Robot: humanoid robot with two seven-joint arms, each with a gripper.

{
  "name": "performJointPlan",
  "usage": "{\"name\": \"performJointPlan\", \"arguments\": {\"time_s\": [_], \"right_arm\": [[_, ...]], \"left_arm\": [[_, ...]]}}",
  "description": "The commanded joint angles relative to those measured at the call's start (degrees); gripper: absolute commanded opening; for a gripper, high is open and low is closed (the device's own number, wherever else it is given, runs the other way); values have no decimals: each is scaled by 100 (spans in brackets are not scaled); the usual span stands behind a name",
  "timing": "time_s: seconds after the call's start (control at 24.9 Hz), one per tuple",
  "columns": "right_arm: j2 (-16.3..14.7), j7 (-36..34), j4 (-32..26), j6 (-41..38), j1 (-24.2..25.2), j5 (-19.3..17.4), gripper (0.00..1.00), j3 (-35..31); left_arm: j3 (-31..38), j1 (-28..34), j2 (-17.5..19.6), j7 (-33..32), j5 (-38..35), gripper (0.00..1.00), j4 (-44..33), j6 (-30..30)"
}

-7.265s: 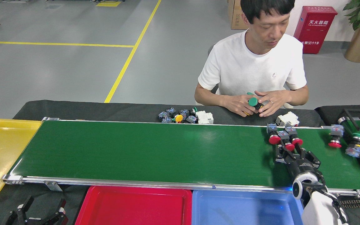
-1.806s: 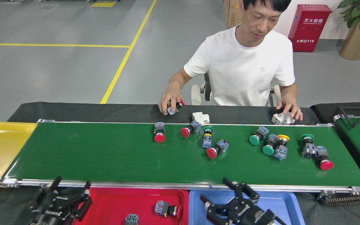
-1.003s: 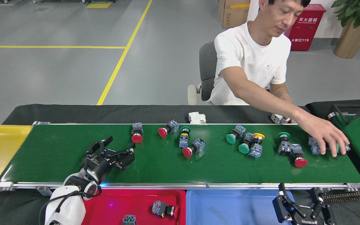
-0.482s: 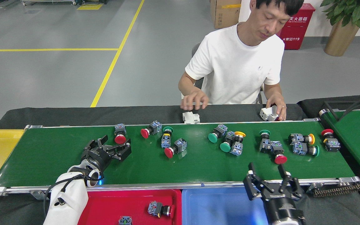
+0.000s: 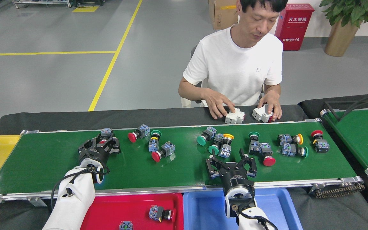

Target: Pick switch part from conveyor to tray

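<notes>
Nearest us, the shallow bright red plastic tray [image 5: 107,212] already carries two switch parts, while beyond it on the long dark green conveyor belt [image 5: 59,159] our left gripper [image 5: 102,143] stands with its jaws around the red-capped switch part with a grey-blue block [image 5: 104,134]; we cannot tell whether they are pinching it. That part lies between the jaws at the belt's left, its long axis seemingly running away from us, so the left arm is plainly the nearer. To the right, our right gripper [image 5: 231,158] hovers with jaws spread just short of the cluster of green- and yellow-capped switches [image 5: 219,145].
</notes>
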Motion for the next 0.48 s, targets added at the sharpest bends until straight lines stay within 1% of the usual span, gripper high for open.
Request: {"name": "performJointPlan", "arguments": {"time_s": [0.0,0.04,0.08,0.12,0.16,0.2,0.24,0.28,0.32,0.36,0.4,0.44], "right_arm": [[48,-52,127,227,-259,-65,96,-9],[39,-34,171,289,-303,-91,94,-9],[4,-8,162,289,-312,-126,89,-1],[-32,45,162,262,-321,-135,82,8],[-58,150,145,218,-321,-144,73,8],[-111,230,127,104,-321,-144,50,26],[-199,230,101,-133,-312,-153,28,26],[-278,230,101,-432,-303,-162,8,17],[-286,238,92,-608,-303,-170,6,8],[-295,238,92,-643,-294,-179,5,8],[-295,230,92,-660,-294,-188,4,8],[-295,230,74,-678,-294,-223,4,8]], "left_arm": [[8,290,63,21,45,4,-890,-693],[34,633,124,12,72,5,-1497,-992],[96,1098,212,-32,133,9,-2252,-1370],[210,1617,370,-137,204,10,-2991,-1747],[324,2065,502,-225,283,12,-3553,-2055],[456,2672,643,-331,423,18,-4239,-2459],[561,3182,739,-392,555,27,-4801,-2855],[693,3709,862,-410,687,42,-5311,-3321],[816,4113,985,-410,722,64,-5627,-3743],[913,4350,1047,-419,731,88,-5759,-3866],[1010,4561,1056,-419,722,100,-5821,-3866],[1054,4658,1073,-419,696,100,-5803,-3866]]}}
